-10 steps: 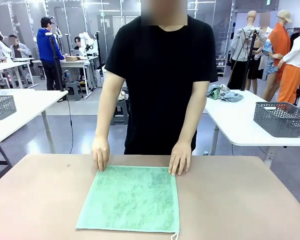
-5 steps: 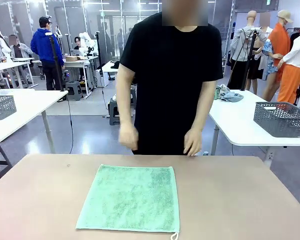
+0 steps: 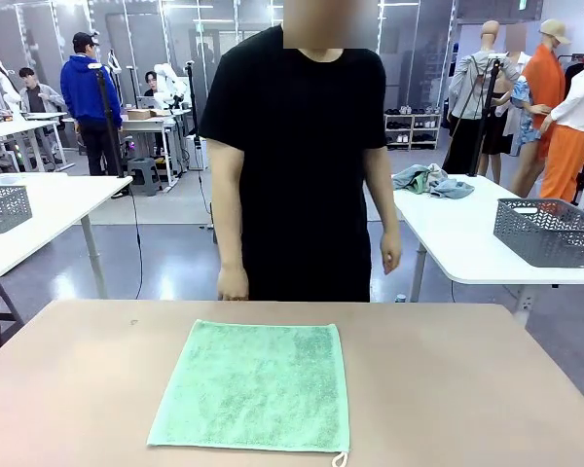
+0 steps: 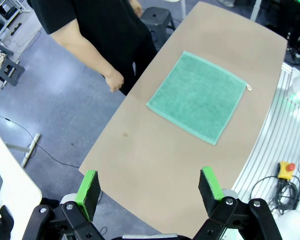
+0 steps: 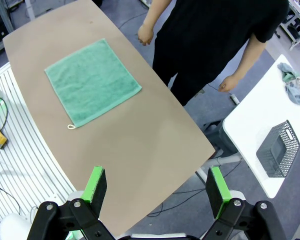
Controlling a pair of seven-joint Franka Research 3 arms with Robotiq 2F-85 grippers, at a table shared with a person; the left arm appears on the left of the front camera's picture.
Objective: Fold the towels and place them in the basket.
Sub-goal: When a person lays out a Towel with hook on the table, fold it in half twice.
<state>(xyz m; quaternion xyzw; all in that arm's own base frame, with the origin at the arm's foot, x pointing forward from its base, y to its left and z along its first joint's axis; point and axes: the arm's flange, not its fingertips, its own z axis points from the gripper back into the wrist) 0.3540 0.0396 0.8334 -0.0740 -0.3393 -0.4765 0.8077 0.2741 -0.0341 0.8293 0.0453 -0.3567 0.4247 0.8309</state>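
Above the surface (image 3: 467,389), left pincer (image 4: 149,181) hangs wide open, empty. At centre, mint towel (image 3: 255,384) lies flat, unfolded. Opposite, right pincer (image 5: 157,184) likewise open, empty. Folding not begun; next move likely needs both pincers down at towel's near corners.
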